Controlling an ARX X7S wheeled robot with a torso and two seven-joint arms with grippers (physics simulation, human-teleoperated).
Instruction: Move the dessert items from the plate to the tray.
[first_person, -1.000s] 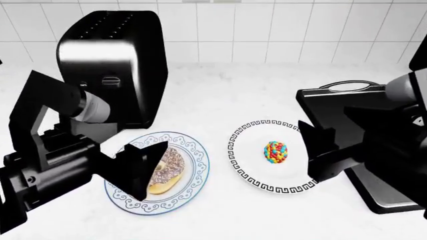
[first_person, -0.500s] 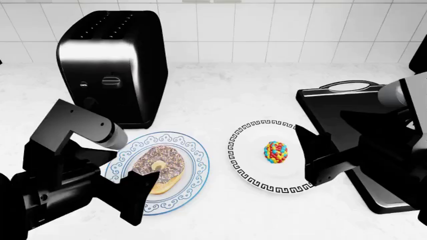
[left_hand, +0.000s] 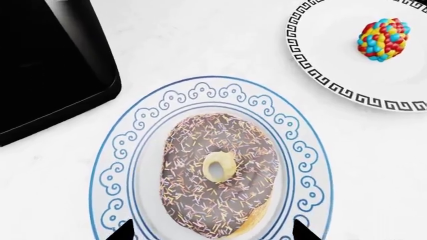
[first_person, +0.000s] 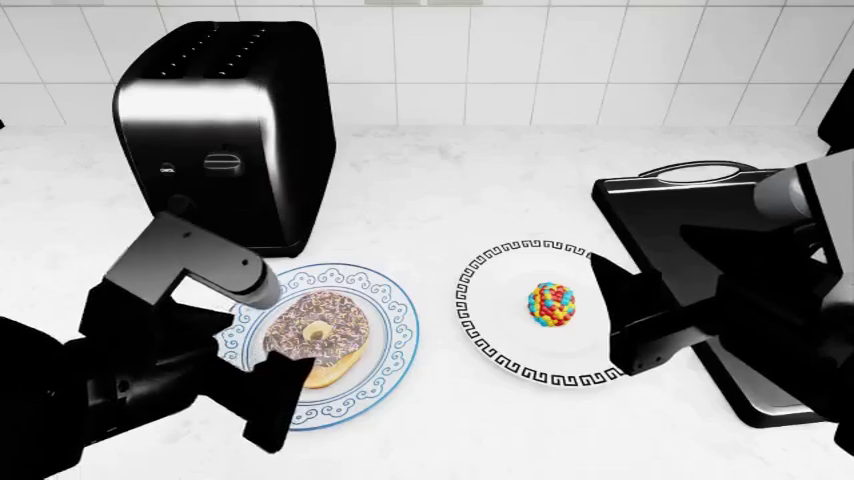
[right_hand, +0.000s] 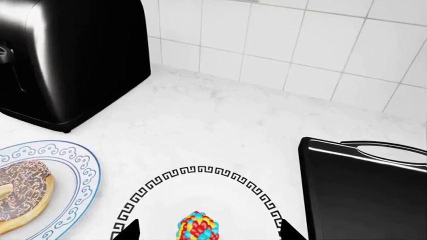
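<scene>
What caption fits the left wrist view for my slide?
Left gripper open above the chocolate-iced donut on its blue-patterned plate, candy lump on the neighbouring plate.

Counter (first_person: 441, 190): open marble is lying between the toaster (first_person: 220, 130) and the tray (first_person: 694, 270). The toaster is standing just behind the blue-rimmed plate (first_person: 387, 350), closing that side. The two plates are sitting near each other, a narrow strip of counter running between them. The key-pattern plate (first_person: 501, 360) is lying just beside the tray's raised rim. The tiled wall (first_person: 534, 60) is bounding the back.
</scene>
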